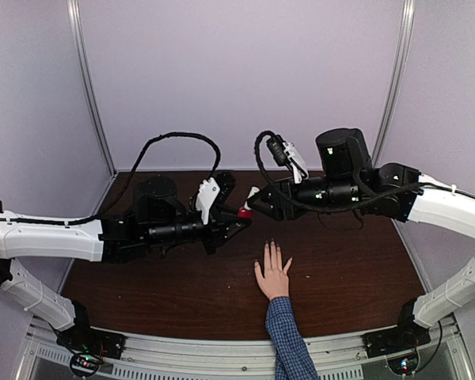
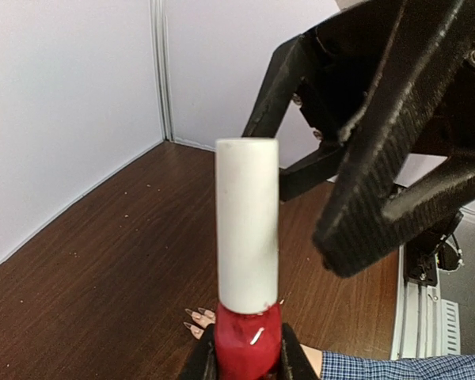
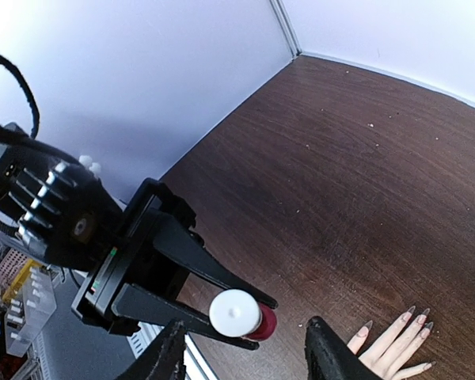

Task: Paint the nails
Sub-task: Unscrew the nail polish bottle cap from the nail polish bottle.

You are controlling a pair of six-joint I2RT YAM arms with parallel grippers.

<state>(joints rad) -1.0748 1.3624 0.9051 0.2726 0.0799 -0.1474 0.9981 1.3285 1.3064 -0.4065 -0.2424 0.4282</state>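
A light-skinned hand (image 1: 273, 275) in a blue checked sleeve (image 1: 289, 342) lies flat on the brown table, fingers pointing away. Its pointed nails (image 3: 412, 313) look pale in the right wrist view and darker in the left wrist view (image 2: 191, 315). My left gripper (image 1: 241, 215) is shut on the red body of a small polish bottle (image 2: 249, 344), holding it above the table with its white cap (image 2: 247, 226) on. My right gripper (image 1: 253, 204) is open and empty. Its fingers (image 2: 380, 166) stand close beside the cap (image 3: 235, 312) without touching it.
Pale walls with metal corner posts (image 1: 91, 87) close in the table at the back and sides. The metal rail (image 1: 222, 348) with the arm bases runs along the near edge. A black cable (image 1: 174, 138) loops above the left arm.
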